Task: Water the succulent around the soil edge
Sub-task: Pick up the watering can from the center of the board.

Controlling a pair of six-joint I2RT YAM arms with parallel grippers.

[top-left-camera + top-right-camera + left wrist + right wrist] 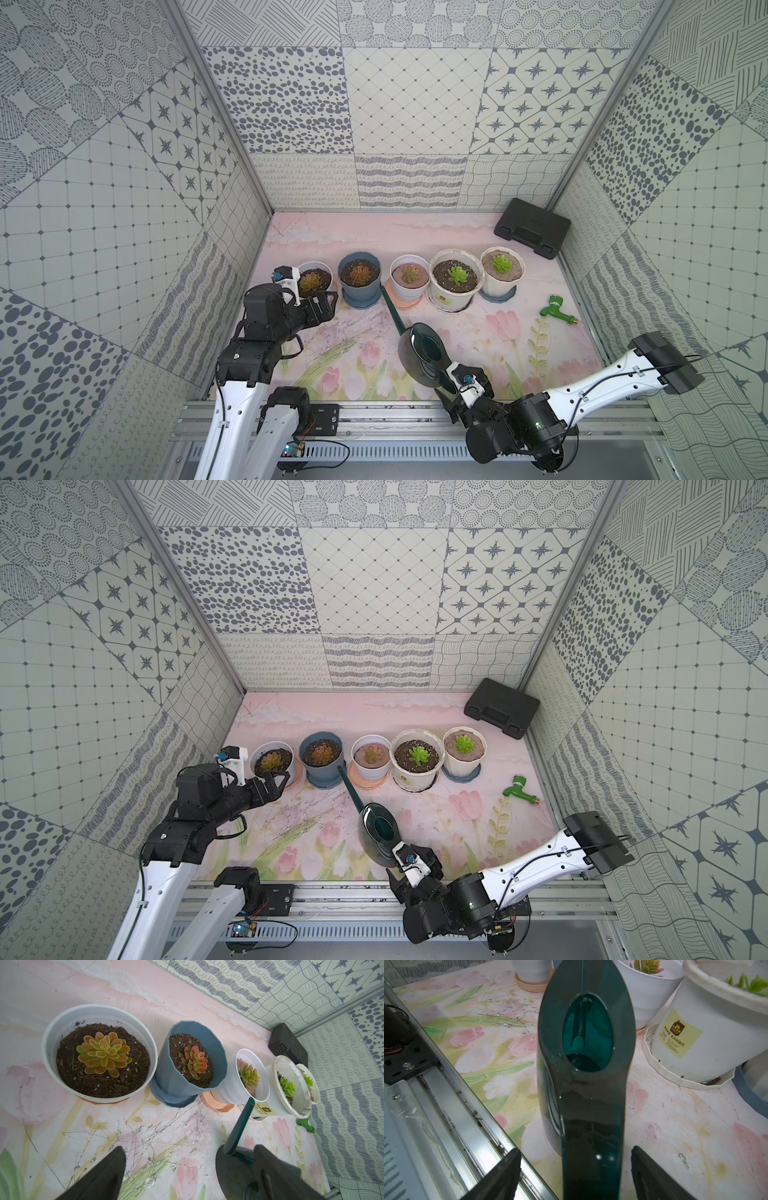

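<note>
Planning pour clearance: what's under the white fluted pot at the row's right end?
A blue-grey saucer; its rim shows around the base of the white fluted pot in both top views. The pot covers the saucer's middle.

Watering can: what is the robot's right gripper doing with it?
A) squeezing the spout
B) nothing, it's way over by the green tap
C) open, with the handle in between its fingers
C: in the right wrist view the right gripper is open, with one finger on each side of the watering can's handle and a gap showing on both sides.
</note>
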